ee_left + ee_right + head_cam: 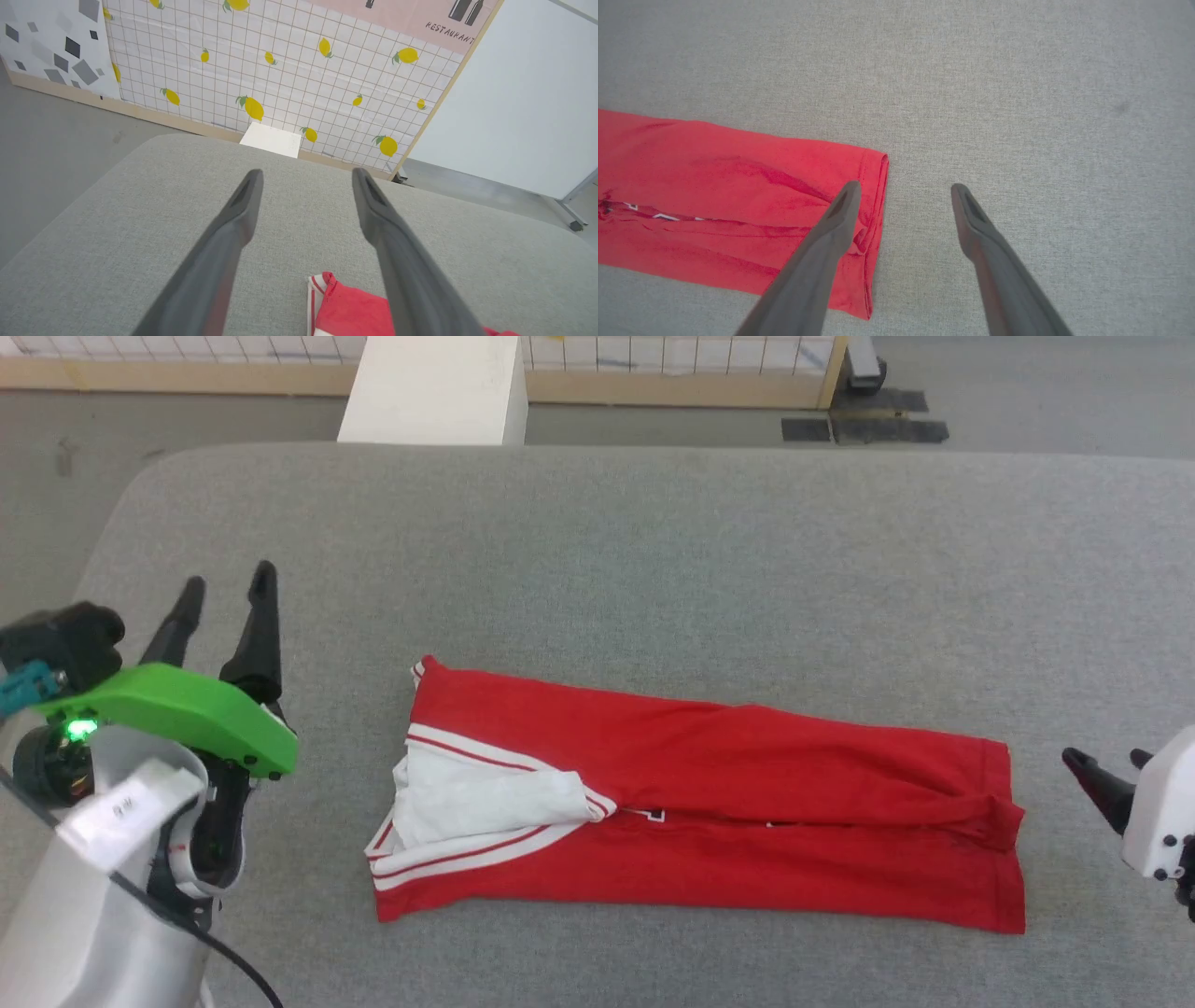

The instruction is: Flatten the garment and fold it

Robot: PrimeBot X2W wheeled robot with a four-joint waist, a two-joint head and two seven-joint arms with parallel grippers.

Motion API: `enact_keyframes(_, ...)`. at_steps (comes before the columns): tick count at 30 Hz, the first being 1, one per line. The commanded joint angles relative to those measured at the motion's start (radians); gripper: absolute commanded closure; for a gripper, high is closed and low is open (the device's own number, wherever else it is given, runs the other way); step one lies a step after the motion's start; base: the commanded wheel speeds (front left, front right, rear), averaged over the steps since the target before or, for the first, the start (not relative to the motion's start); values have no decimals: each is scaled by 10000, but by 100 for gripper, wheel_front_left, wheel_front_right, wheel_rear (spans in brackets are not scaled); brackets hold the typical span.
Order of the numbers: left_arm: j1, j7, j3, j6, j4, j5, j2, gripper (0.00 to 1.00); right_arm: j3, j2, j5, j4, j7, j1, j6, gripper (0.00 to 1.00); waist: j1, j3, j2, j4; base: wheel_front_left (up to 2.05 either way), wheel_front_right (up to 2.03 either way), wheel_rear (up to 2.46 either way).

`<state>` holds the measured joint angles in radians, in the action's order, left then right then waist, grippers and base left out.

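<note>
Head view gives you the left tool [230, 576] at the left, fingers spread and empty, apart from the garment [709, 803]. It lies mid-tabletop [653, 551], folded into a long red strip, white sleeve on top. Your right tool [1103, 758] hangs just beyond its hem, likewise spread and empty.

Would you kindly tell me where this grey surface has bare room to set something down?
The far half of the grey surface, between the jersey and the white block, is widest and bare. A narrow strip runs along the jersey's near side. Both ends are tighter: the open left gripper and open right gripper flank the jersey.
</note>
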<state>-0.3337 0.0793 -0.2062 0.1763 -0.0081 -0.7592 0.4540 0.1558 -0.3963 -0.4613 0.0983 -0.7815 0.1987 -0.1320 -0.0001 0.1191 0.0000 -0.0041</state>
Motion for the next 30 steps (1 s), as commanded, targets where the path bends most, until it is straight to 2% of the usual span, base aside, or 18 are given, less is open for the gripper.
enact_keyframes(1,99,-613,7,-112,137,341,-74,0,-74,55,-79,82,-2,-124,13,0,1,312,0,81,0,0,0)
enact_keyframes(4,103,-2098,-47,-232,498,1029,-248,0,-426,0,-315,347,13,-154,13,0,1,629,0,152,0,0,0)
enact_keyframes(8,11,-3078,-241,-338,963,1733,-419,0,-981,-237,-666,717,4,-33,13,0,1,1019,0,240,0,0,0)
enact_keyframes(15,-239,-3380,-446,-525,1325,2662,-644,0,-1814,-543,-1088,1251,-520,264,13,0,1,1448,0,366,0,0,0)
enact_keyframes(22,-253,-3400,-406,-683,1567,2726,-764,0,-2880,-394,-1495,1351,-940,588,13,0,1,1475,0,326,0,0,0)
enact_keyframes(27,-237,-3404,-401,-762,1651,2707,-818,0,-3266,-572,-1566,1492,-1138,740,13,0,1,1428,0,351,0,0,0)
enact_keyframes(28,-241,-3404,-407,-770,1662,2717,-820,0,-3281,-614,-1554,1539,-1177,758,13,21,1,1417,0,357,0,0,0)
enact_keyframes(29,-239,-3405,-400,-777,1663,2711,-830,0,-3285,-652,-1505,1571,-1188,776,13,82,1,1412,0,355,0,0,0)
enact_keyframes(30,-224,-3405,-404,-779,1684,2708,-834,0,-3276,-688,-1467,1621,-1211,789,13,100,1,1401,0,354,0,0,0)
